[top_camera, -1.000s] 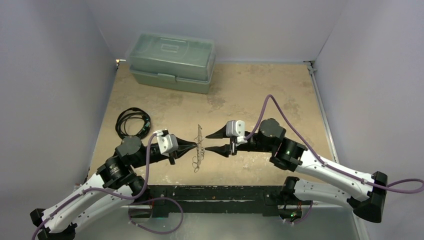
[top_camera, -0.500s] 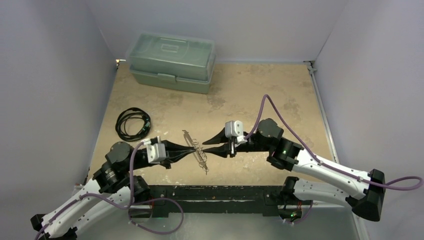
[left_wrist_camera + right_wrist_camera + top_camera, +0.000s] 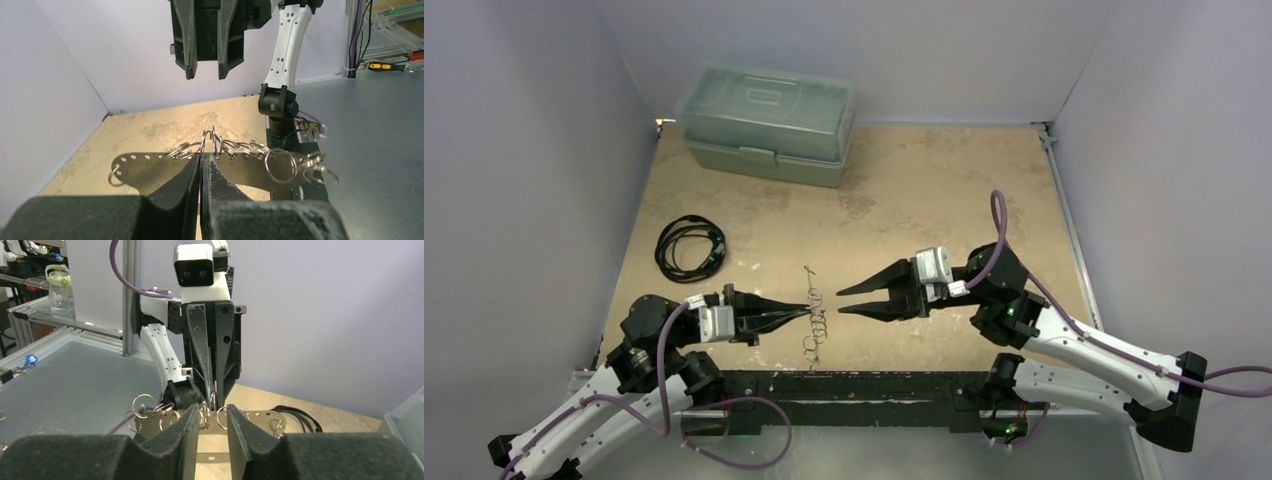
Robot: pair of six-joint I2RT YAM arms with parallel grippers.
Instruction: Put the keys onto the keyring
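My left gripper (image 3: 802,312) is shut on the keyring (image 3: 814,315), a flat pale metal strip with a row of holes and several small split rings hanging from it. The left wrist view shows the strip (image 3: 145,167) lying crosswise behind my closed left gripper (image 3: 201,157), rings bunched along its top edge. My right gripper (image 3: 840,301) faces it from the right, open, a short gap away, with nothing held. In the right wrist view the strip (image 3: 257,421) sits just beyond my right gripper (image 3: 213,410). The keys are out of view.
A green lidded toolbox (image 3: 769,122) stands at the back left of the tan table. A black coiled cable (image 3: 689,247) lies left of centre. Grey walls close in both sides, and a black rail (image 3: 854,385) runs along the near edge.
The left gripper rose and shifted slightly toward the near edge, carrying the keyring, which has swung round. The right arm pulled back to the right and its jaws narrowed.
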